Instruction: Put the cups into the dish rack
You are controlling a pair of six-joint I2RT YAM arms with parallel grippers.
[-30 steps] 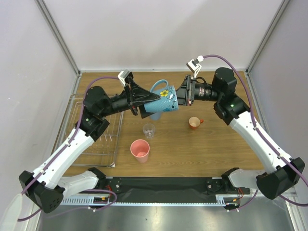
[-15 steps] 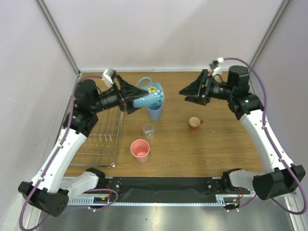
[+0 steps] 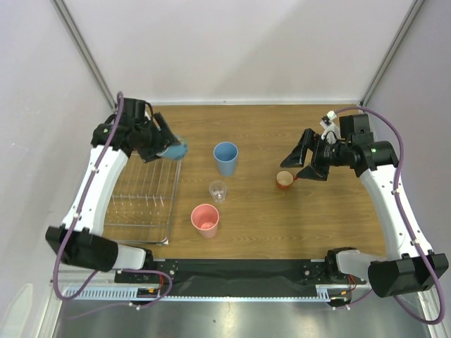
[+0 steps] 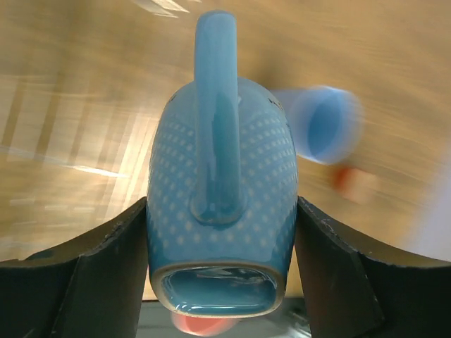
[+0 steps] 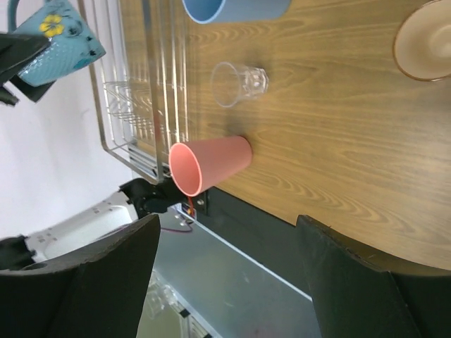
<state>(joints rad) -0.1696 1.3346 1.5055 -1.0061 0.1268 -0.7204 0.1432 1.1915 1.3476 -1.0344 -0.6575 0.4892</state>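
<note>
Left gripper (image 4: 220, 211) pinching the blue mug (image 5: 53, 39) above the far end of the dish rack (image 3: 141, 204); right gripper (image 5: 227, 232) spread wide near the orange mug (image 3: 284, 179)

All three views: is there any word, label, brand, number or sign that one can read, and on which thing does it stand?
No readable text in any view.
On the blue mug: only a yellow flower and pale dots, no words.
On the pink tumbler and the clear glass: nothing, both are plain.
</note>
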